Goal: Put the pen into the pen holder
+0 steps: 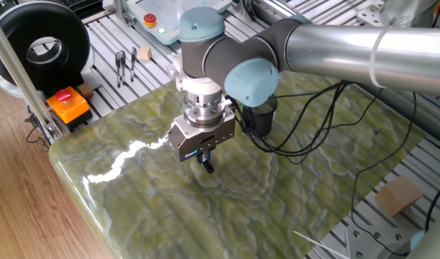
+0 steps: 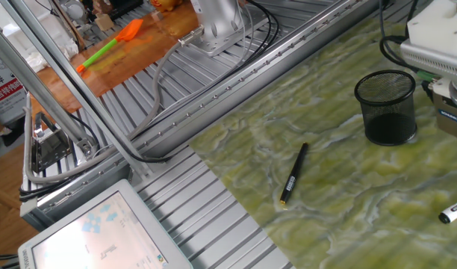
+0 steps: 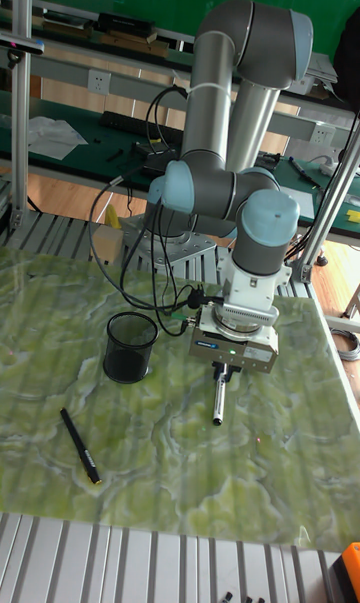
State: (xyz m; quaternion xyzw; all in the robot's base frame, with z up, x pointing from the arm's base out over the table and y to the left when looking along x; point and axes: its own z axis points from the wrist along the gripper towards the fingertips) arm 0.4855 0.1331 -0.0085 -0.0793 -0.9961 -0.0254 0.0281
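Table top (image 1: 292, 208): green-and-cream marbled pattern with wavy veins, glossy white glare near its left edge. Pen holder (image 2: 385, 107): black wire mesh with a solid black rim. Beside the pen holder, a thin pen (image 2: 293, 174): all dark with a small yellowish tip and label. Pen (image 3: 218, 398): white barrel, dark print, black end. Gripper (image 3: 221, 372): grey body with a blue label, black fingers. Arm (image 3: 235, 63): silver-grey tubes with pale blue joint caps. Beyond the table top's corner, a box (image 1: 67, 104): orange with a red button
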